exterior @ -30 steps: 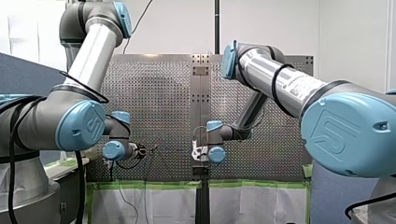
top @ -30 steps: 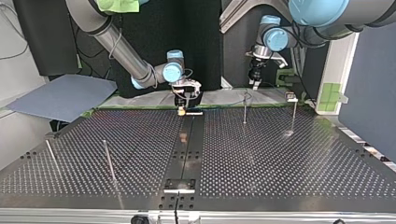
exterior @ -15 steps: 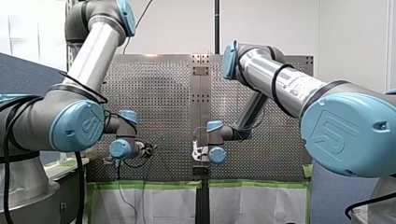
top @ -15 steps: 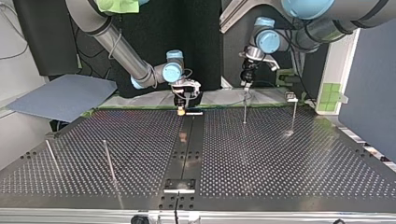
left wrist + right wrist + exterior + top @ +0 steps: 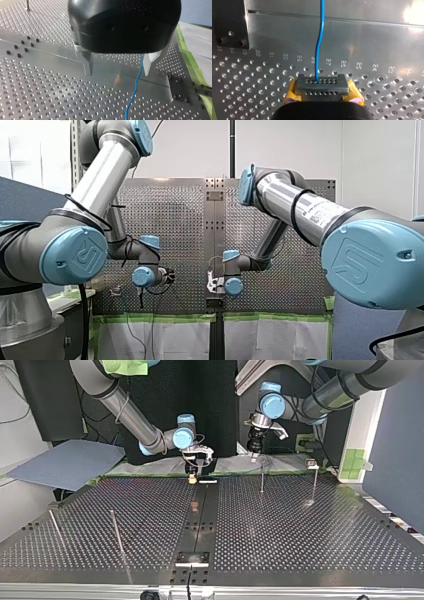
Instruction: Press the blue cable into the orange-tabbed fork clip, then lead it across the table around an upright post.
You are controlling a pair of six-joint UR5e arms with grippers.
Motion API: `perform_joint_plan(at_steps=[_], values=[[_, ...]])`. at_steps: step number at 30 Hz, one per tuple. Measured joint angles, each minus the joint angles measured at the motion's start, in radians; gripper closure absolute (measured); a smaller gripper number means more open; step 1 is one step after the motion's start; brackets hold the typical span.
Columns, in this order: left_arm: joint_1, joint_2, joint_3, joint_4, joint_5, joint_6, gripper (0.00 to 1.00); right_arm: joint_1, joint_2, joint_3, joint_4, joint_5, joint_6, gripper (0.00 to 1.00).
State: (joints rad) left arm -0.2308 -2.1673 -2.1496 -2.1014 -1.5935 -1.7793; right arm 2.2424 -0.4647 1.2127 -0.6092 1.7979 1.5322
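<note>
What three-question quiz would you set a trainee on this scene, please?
1. True or false: my left tool is open.
2. The cable that leads ahead from my right tool is: A red, B blue, C green.
3. In the top view, how many thin upright posts stand on the right half of the table?
Key: 1 true; 2 B; 3 two.
</note>
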Motion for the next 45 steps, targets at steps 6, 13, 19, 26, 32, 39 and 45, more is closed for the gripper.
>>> perform_joint_plan(at_steps=[6, 13, 19, 26, 32, 39, 45], values=[[-0.041, -0.001, 0.025, -0.011, -0.050, 0.004, 0.00, 0.000, 0.000, 0.000, 0.000, 0.000, 0.002, 1.00], [-0.048, -0.005, 0.056, -0.037, -0.116, 0.023, 0.00, 0.000, 0.002, 0.000, 0.000, 0.000, 0.004, 1.00], [-0.049, -0.036, 0.076, -0.049, -0.169, 0.037, 0.00, -0.001, 0.002, 0.000, -0.001, 0.000, 0.004, 1.00], [-0.051, -0.096, 0.132, -0.033, -0.202, 0.064, 0.00, -0.001, 0.002, 0.000, 0.002, -0.002, 0.004, 1.00], [-0.052, -0.146, 0.181, -0.055, -0.218, 0.063, 0.00, 0.000, 0.002, 0.000, 0.003, -0.003, 0.004, 1.00], [-0.056, -0.190, 0.228, -0.079, -0.239, 0.070, 0.00, 0.000, 0.002, 0.000, 0.002, -0.003, 0.004, 1.00], [-0.057, -0.195, 0.262, -0.098, -0.247, 0.073, 0.00, 0.000, 0.002, 0.000, 0.002, -0.003, 0.004, 1.00]])
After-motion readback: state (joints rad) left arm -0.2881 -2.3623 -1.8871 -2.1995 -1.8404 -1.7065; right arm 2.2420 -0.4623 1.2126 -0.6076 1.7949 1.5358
